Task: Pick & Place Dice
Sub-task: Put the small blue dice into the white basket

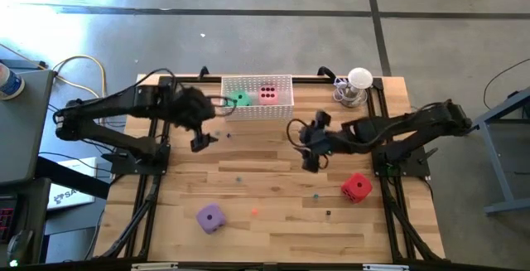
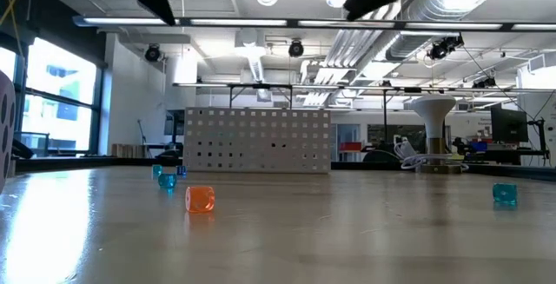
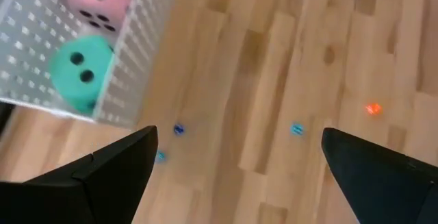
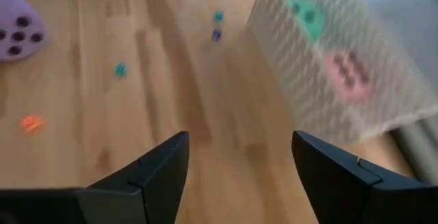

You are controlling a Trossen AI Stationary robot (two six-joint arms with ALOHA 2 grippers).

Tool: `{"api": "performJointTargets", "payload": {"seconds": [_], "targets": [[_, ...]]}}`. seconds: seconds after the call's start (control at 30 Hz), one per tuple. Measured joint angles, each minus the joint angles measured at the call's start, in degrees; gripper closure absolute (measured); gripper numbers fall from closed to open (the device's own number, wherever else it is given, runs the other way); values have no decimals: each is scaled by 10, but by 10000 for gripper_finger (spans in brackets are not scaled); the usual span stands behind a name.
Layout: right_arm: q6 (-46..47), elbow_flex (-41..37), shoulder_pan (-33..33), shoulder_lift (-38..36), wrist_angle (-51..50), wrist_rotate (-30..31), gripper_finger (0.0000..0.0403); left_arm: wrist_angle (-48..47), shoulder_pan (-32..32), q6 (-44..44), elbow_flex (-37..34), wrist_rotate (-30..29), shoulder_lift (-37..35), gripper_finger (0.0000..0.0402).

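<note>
Purple die [image 1: 209,216] and red die [image 1: 356,187] on table, both open hands [image 1: 312,148] apart from them

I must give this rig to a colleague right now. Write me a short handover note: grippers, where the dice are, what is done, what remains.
Left gripper: open, holds nothing, above the table just in front of the white perforated basket.
Right gripper: open, holds nothing, above the middle of the table.
Done: green die and pink die lie inside the basket.
Left: red die on the table near the right arm's base; purple die near the front edge, left of centre.
Small coloured specks lie scattered on the wood; ignore them.
</note>
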Motion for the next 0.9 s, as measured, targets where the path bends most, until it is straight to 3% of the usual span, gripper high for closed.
{"api": "performJointTargets", "payload": {"seconds": [0.13, 0.37, 0.5, 0.9], "targets": [[118, -11, 46, 1, -67, -3, 153, 3, -67, -45, -32, -50, -13, 2], [280, -70, 135, 2, -131, -75, 153, 7, -177, -141, -142, -66, -53, 2], [344, -101, 177, 2, -132, -69, 153, 41, -230, -196, -186, -133, -81, 2], [423, -263, 225, 4, 92, -83, 153, 146, -352, -239, -274, -235, -112, 2]]}}
